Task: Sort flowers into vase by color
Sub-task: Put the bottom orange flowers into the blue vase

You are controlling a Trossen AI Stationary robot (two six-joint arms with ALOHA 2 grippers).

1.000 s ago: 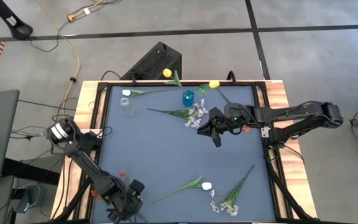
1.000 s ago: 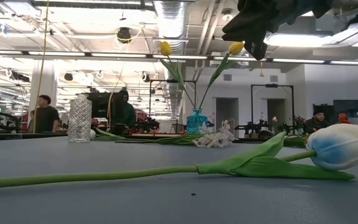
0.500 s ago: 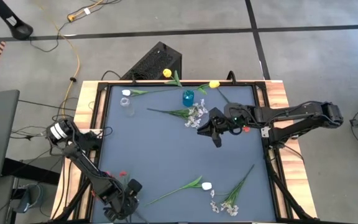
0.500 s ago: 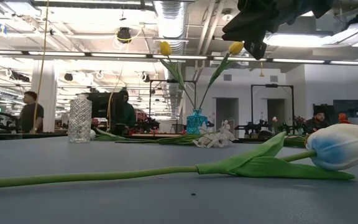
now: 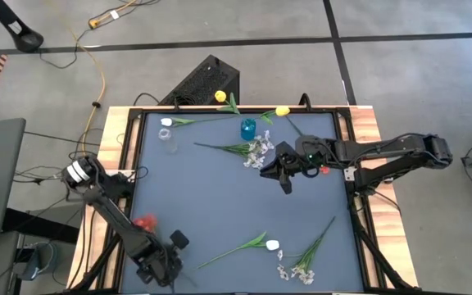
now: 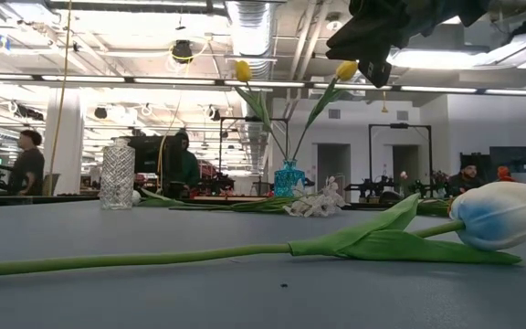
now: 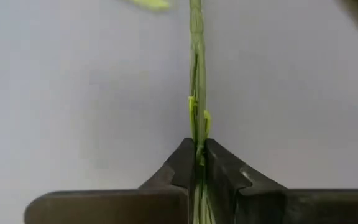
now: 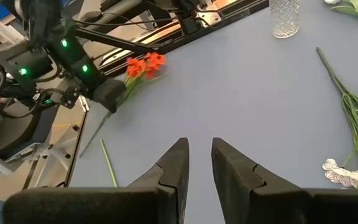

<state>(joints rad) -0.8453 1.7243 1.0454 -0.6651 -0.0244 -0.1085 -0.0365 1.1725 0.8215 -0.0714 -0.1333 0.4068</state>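
Note:
My left gripper point(image 5: 173, 242) is at the table's near left corner, shut on a red flower point(image 5: 144, 221); its red blossoms point(image 8: 145, 64) also show in the right wrist view. My right gripper point(image 5: 281, 176) hangs open, holding nothing, above the table's right middle. A blue vase point(image 5: 247, 128) at the far edge holds two yellow flowers point(image 6: 243, 70). A clear glass vase point(image 5: 167, 138) stands at the far left. A white tulip point(image 5: 272, 245) lies on its side near the front. Whitish sprigs point(image 5: 256, 150) lie by the blue vase, and more sprigs point(image 5: 301, 262) lie at the near right. My left gripper pinches the red flower's thin green stem point(image 7: 197, 134) between its two fingertips point(image 7: 180, 163), coming steeply from above. The blossom end point(image 8: 143, 65) rises on a slant away from the fingers. The stem's bare end point(image 8: 86, 144) trails below them; I cannot tell whether it touches the table.
A flower with a white bud point(image 5: 165, 122) lies at the far left by the glass vase. The tulip's long stem point(image 6: 135, 260) runs across the near part of the table. The blue table's middle point(image 5: 211, 192) is bare. People stand in the room beyond.
The red flower's blossom end has lifted off the table and swung toward the table's left edge, now standing out beside my left gripper, which has turned a little at the near left corner. My right gripper has kept still.

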